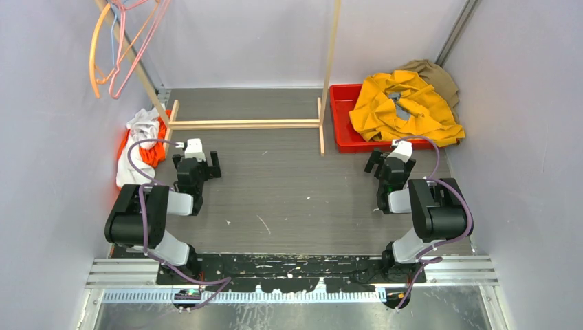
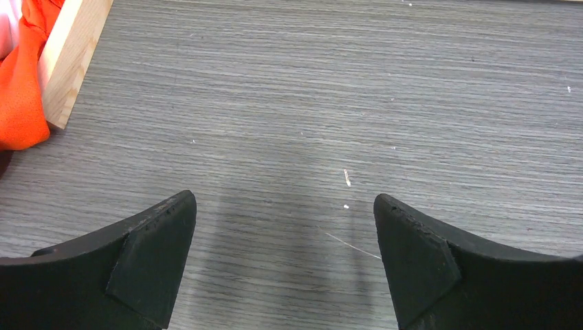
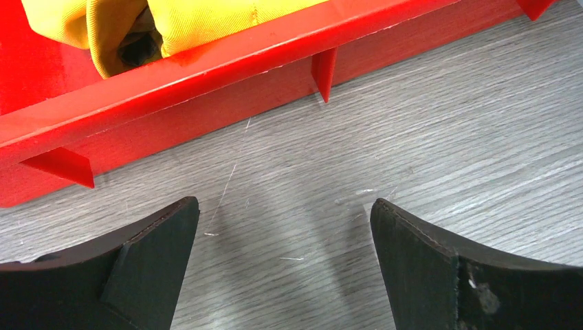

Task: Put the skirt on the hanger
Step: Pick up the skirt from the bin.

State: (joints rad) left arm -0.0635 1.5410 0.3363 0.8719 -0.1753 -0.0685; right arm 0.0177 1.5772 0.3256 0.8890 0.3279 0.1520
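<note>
A yellow skirt [image 1: 405, 106] lies bunched in a red bin [image 1: 342, 130] at the back right. Its edge shows in the right wrist view [image 3: 206, 20] over the bin's wall [image 3: 206, 75]. Orange and pink hangers [image 1: 113, 48] hang on the slanted wooden rack bar at the top left. My left gripper [image 1: 196, 162] is open and empty over bare table [image 2: 283, 199]. My right gripper [image 1: 392, 161] is open and empty just in front of the bin [image 3: 283, 203].
A wooden rack frame [image 1: 244, 124] stands across the back of the table, its foot [image 2: 72, 55] near my left gripper. A pile of white and orange clothes [image 1: 141, 141] lies at the left wall. A brown garment [image 1: 433, 74] lies behind the skirt.
</note>
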